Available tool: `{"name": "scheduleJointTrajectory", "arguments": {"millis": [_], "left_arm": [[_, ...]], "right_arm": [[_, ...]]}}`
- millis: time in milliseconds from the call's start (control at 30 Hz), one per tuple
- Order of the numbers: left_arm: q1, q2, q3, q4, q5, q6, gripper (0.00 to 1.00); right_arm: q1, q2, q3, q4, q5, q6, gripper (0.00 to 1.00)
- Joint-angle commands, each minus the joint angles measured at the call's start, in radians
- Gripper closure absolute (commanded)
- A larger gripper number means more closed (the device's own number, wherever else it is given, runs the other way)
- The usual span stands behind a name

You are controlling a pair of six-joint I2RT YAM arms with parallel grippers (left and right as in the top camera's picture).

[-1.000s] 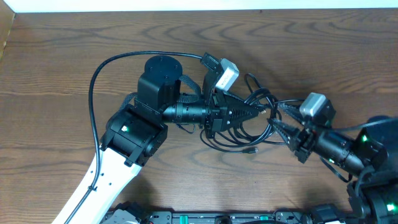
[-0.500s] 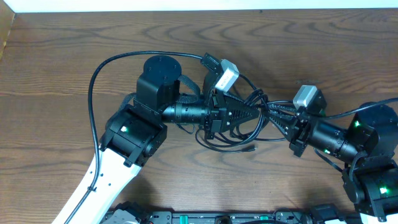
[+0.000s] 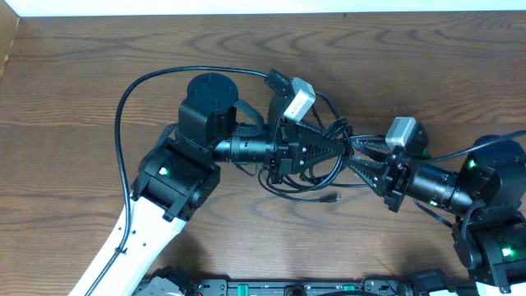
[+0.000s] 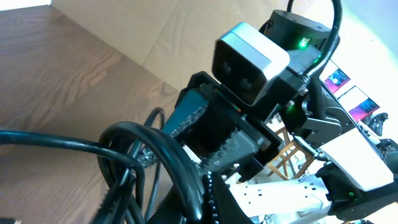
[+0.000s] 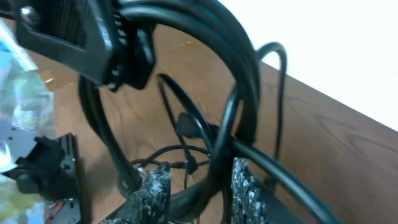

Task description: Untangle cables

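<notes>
1. The cables (image 3: 304,191) hang in a clump well above the table (image 3: 82,82), between both arms.
2. The left gripper (image 3: 337,146) is clenched on the clump's strands.
3. The right gripper (image 3: 359,162) has its jaws apart, with strands running between the pads (image 5: 155,186); no pinch is visible.

The left arm (image 3: 168,177) comprised a white lower link (image 3: 131,238), a black angular joint housing with a small green light (image 3: 167,170), a black cylindrical motor cap (image 3: 209,89), and a thick black cable (image 3: 123,115) looped off its side. The right arm (image 3: 444,189) consisted of black cylindrical segments, likewise marked with green lights. Each wrist bore a silver-grey camera block (image 3: 300,100) with rounded corners. The fingers (image 5: 247,186) were black, faced with rough, grey-speckled padding.
</notes>
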Motion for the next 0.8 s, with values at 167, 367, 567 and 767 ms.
{"name": "scheduleJointTrajectory", "arguments": {"millis": [167,367,567,767], "left_arm": [[0.002,-0.016,0.028,0.013,-0.004,0.015,0.92],[0.001,-0.016,0.028,0.056,0.032,-0.011,0.93],[0.002,-0.015,0.028,0.061,0.029,-0.014,0.92],[0.002,-0.015,0.028,0.061,0.029,-0.015,0.93]], "right_arm": [[0.000,-0.004,0.001,0.003,-0.048,0.002,0.74],[0.001,0.006,0.001,0.003,-0.049,0.002,0.75],[0.002,0.016,0.001,0.005,-0.057,0.002,0.83],[0.002,0.018,0.001,0.010,-0.082,0.002,0.90]]}}
